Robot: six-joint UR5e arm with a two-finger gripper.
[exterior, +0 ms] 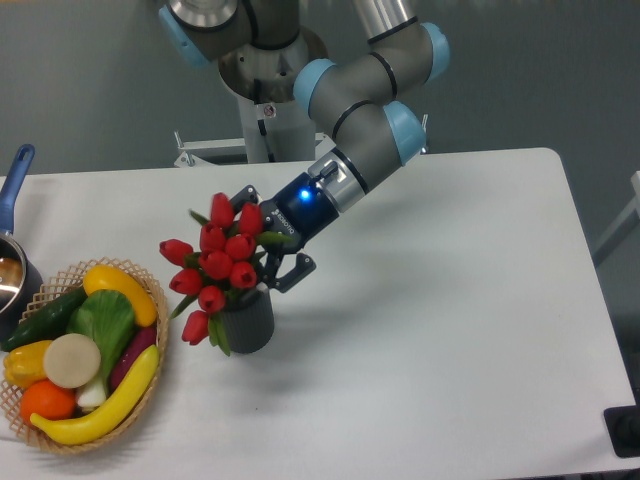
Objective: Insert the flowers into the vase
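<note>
Tool (268,252) opening at flowers (220,262) above vase (246,320), wicker basket (150,285) near, left.

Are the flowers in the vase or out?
In: the flowers' stems go down into the vase's mouth, blooms leaning left. The gripper is letting go of them.

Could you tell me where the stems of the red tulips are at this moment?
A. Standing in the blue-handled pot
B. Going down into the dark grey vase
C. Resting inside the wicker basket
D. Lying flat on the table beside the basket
B: the flowers rise out of the mouth of the vase, leaning left, with the gripper right at the bunch, above the rim.
</note>
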